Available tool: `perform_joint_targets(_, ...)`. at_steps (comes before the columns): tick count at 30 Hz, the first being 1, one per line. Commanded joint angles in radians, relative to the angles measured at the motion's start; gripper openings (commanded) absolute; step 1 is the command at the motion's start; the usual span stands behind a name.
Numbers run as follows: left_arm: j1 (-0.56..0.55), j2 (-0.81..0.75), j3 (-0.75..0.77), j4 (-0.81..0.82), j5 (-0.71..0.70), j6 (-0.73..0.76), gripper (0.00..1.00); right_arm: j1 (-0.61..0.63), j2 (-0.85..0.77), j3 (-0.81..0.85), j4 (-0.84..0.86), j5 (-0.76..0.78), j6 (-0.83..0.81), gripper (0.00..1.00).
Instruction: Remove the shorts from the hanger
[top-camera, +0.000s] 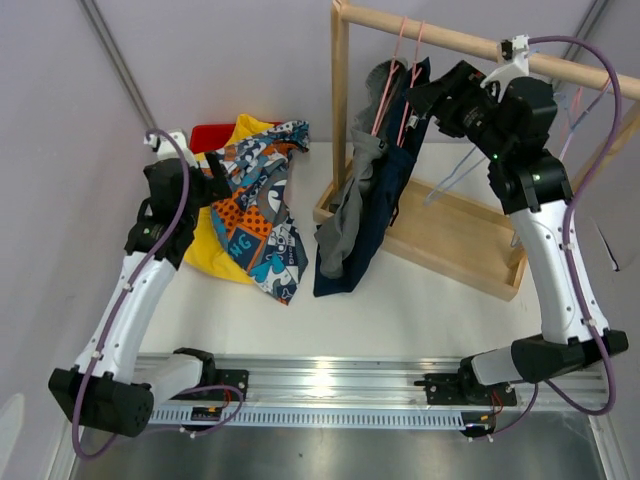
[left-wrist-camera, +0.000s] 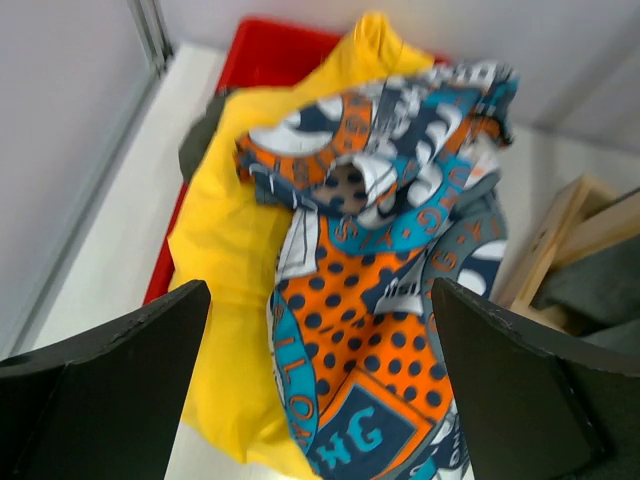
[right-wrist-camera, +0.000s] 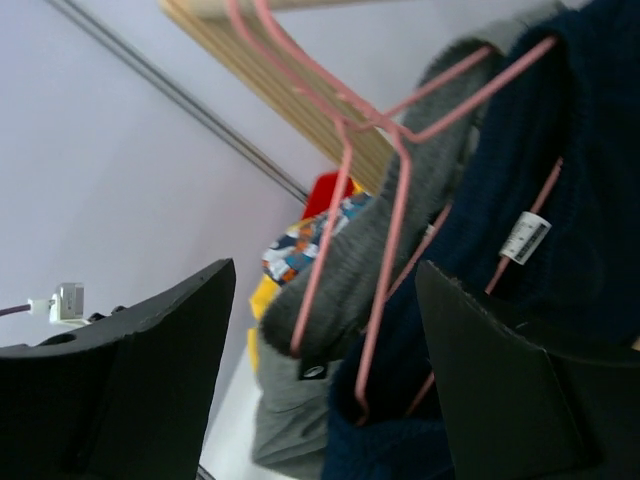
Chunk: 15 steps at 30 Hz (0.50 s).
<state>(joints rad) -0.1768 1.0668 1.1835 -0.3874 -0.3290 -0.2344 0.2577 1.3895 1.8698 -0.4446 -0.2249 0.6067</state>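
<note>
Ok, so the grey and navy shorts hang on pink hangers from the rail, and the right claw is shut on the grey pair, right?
No: the right claw is open, fingers spread, as the right wrist view shows. The grey shorts and navy shorts do hang on pink hangers from the rail.

Pink hangers (right-wrist-camera: 392, 135), grey shorts (right-wrist-camera: 420, 190) and navy shorts (right-wrist-camera: 580, 200) crowd the space ahead of the right gripper (right-wrist-camera: 325, 275). A wooden rail (top-camera: 440, 35) runs just above. Bare table (top-camera: 430, 305) lies before the rack (top-camera: 460, 240).

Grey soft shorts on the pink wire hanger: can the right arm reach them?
Probably yes. The right gripper is open close to the grey soft shorts, but the navy blue shorts hang in between.
</note>
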Motion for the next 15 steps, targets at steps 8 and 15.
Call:
perform_joint_targets(8,-0.001,-0.013,-0.038,0.044,0.056,0.001,0.99,0.089,0.117,-0.041,0.089,0.193,-0.056,0.62)
perform_joint_targets(15,0.0,-0.021,-0.039,0.041,0.05,0.003,0.99,0.133,0.175,-0.043,0.119,0.213,-0.042,0.24)
